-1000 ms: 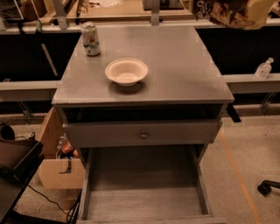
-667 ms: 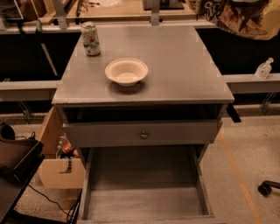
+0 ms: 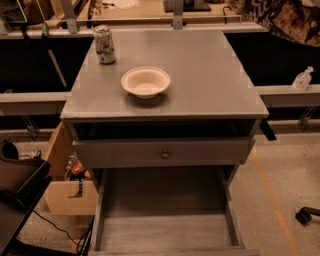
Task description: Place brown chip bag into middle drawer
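The brown chip bag [image 3: 287,20] hangs high in the far right corner, beyond the back right edge of the worktop [image 3: 215,75], well apart from everything on it and cut off by the edge of the view. The gripper [image 3: 311,4] is up in that same corner, against the bag. How it is set I cannot tell.

The middle drawer [image 3: 165,232] stands pulled far out toward me, low at the front. Its worn floor is bare from one thin side wall to the other. Above it sits a grey drawer front [image 3: 200,152] with a small round knob, and over that a dark slot under the worktop's front edge.

On the worktop a white bowl [image 3: 145,82] rests left of centre. A soda can [image 3: 104,44] stands upright near the back left corner. The right half is open surface. A cardboard box [image 3: 65,195] crowds the cabinet's left side.
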Robot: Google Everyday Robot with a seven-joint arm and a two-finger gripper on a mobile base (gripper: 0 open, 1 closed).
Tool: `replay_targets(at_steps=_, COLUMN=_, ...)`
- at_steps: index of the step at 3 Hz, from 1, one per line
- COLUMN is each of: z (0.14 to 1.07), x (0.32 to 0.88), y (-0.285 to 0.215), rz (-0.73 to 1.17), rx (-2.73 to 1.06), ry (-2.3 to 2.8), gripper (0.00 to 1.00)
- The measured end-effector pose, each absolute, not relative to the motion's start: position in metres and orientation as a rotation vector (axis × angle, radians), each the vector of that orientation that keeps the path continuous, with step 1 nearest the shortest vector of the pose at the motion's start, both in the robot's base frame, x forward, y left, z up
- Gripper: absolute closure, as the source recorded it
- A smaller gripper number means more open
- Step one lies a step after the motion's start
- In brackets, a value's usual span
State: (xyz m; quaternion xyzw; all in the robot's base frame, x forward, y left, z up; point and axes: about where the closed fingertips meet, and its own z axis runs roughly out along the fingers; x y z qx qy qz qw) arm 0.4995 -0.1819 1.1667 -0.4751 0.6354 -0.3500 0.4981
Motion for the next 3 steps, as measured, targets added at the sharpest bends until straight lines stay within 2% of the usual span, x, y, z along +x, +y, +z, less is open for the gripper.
replay_targets(at_steps=2, z=1.163, x=0.484, y=-0.181, rz=-0.805, rx=-1.153, ry=1.538, gripper=1.0)
replay_targets(at_steps=3, z=1.143, x=0.438, y=-0.209, rz=-0.786, rx=-1.162, ry=1.543, gripper=1.0)
